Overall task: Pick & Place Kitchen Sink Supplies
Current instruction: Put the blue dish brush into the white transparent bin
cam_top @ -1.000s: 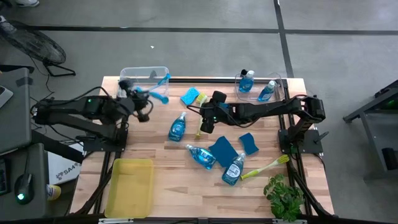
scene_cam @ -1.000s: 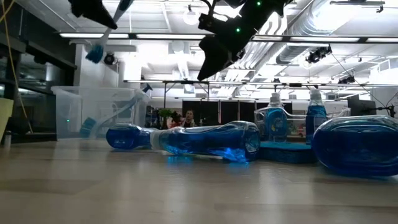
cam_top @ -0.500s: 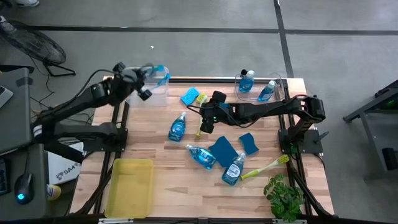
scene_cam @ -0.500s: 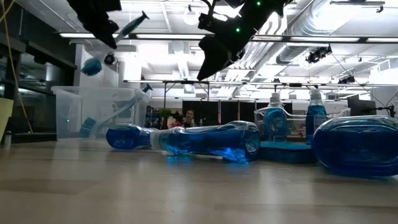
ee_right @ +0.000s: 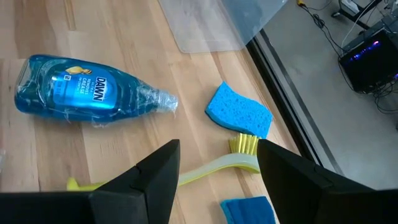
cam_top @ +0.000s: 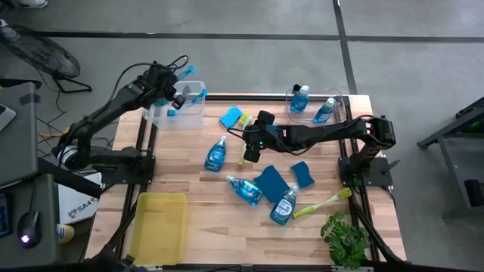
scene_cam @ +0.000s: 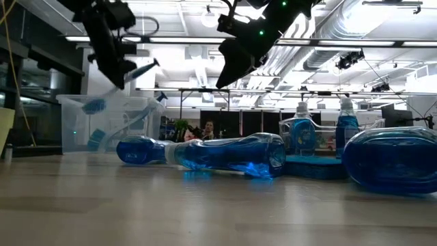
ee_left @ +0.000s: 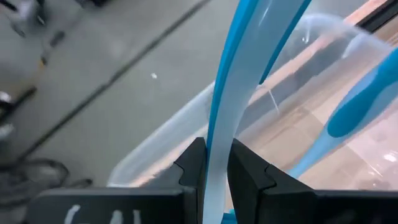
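Note:
My left gripper (cam_top: 171,89) (ee_left: 216,168) is above the clear bin (cam_top: 189,113) at the table's far left corner, shut on a blue-and-white dish brush (scene_cam: 126,78). A second blue brush (ee_left: 357,109) leans inside that bin. My right gripper (cam_top: 253,143) (ee_right: 217,180) hovers open above a yellow-green dish brush (ee_right: 208,168) that lies flat beside a blue sponge (ee_right: 239,115) and a soap bottle (ee_right: 81,90). More bottles (cam_top: 244,189) (cam_top: 283,204), sponges (cam_top: 271,181) and another yellow-green brush (cam_top: 321,202) lie on the table. My left gripper pinches the brush's handle (ee_left: 217,134) between its two fingers, which lie across the handle and come from above. The brush is lifted clear and slants: its blue head (scene_cam: 94,106) dips just inside the bin's rim and its free handle end (scene_cam: 153,65) points up.
A second clear bin (cam_top: 339,97) at the far right holds two upright soap bottles. A yellow tray (cam_top: 159,227) sits at the near left and a potted plant (cam_top: 344,238) at the near right corner. A person shows in the room beyond the table.
My left gripper has come down and swung toward the table's far left corner, over the bin, carrying the brush. The brush has come down with it: its blue head, high a second ago, now hangs at the bin's rim.

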